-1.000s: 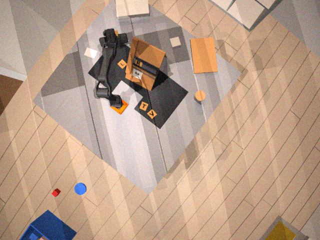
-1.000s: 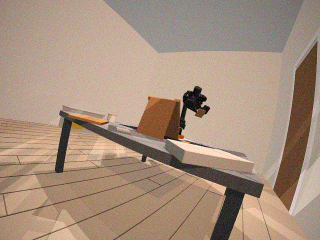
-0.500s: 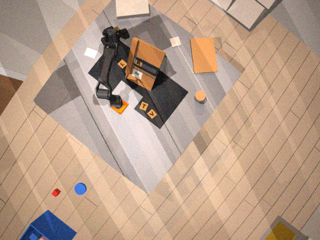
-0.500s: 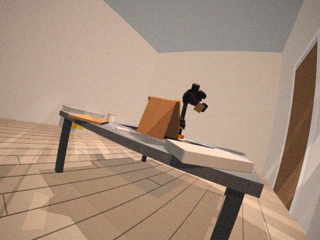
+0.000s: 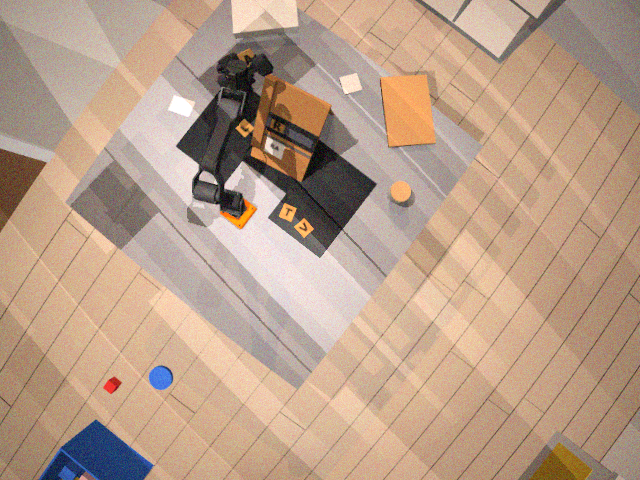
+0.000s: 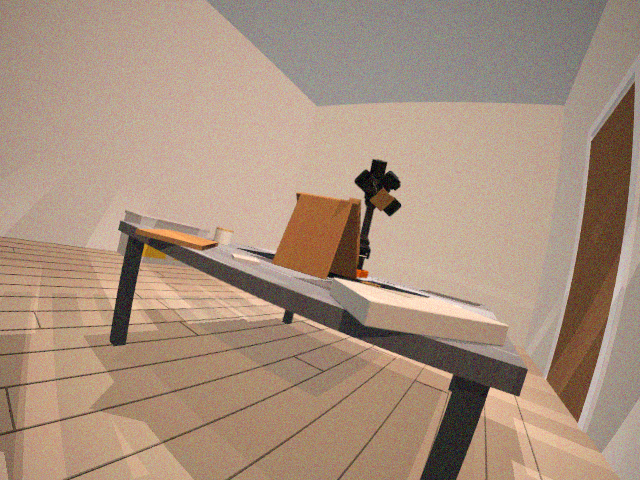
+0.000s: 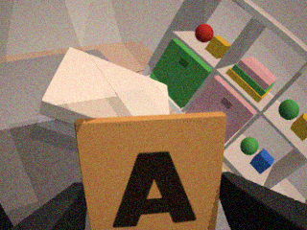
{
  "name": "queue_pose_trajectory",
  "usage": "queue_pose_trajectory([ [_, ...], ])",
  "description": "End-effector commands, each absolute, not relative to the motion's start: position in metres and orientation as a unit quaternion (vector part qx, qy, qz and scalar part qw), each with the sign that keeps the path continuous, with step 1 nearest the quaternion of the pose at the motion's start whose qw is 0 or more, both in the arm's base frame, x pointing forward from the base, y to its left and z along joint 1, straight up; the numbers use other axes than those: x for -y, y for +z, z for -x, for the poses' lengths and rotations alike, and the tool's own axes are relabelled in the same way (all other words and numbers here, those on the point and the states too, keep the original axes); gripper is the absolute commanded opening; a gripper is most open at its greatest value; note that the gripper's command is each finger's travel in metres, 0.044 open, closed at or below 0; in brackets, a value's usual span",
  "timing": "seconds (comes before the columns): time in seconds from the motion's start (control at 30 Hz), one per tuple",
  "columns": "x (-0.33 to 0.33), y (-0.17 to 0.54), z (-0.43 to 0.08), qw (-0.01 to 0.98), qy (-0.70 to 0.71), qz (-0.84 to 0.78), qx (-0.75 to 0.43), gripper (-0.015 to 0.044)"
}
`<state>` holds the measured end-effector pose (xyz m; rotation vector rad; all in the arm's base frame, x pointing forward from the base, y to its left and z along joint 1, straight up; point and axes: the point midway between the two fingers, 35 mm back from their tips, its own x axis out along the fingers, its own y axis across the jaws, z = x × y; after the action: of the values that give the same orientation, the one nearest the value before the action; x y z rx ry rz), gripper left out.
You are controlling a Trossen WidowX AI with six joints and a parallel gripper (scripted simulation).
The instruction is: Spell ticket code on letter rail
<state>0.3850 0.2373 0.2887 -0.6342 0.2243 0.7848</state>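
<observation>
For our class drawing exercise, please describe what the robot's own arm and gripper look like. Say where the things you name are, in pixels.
The arm [image 5: 219, 134] [image 6: 366, 222] is black, with a long slim link and chunky, rounded joints. The gripper [image 5: 246, 57] [image 6: 383, 199] [image 7: 153, 188] is also black, with two blocky fingers. No cables or markings are discernible.

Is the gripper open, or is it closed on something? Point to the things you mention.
Closed on the A tile [image 5: 246, 55] [image 6: 382, 198] [image 7: 153, 172]: the wrist view shows it between the dark fingers.

Plain room, maybe playroom: plank floor, brown door [image 6: 594, 248]. Cubby shelf [image 7: 250, 30] with colored balls and blocks.
</observation>
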Motion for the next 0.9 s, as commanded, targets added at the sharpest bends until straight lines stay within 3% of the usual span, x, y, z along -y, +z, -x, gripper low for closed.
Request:
queue_pose_trajectory([
  [0.0,-0.22,0.303,-0.392,0.871,0.358,0.325,-0.083,0.0],
  [0.33,-0.173,0.326,-0.408,0.874,0.307,0.373,-0.053,0.0],
  [0.87,-0.067,0.327,-0.429,0.906,0.215,0.349,-0.105,0.0],
])
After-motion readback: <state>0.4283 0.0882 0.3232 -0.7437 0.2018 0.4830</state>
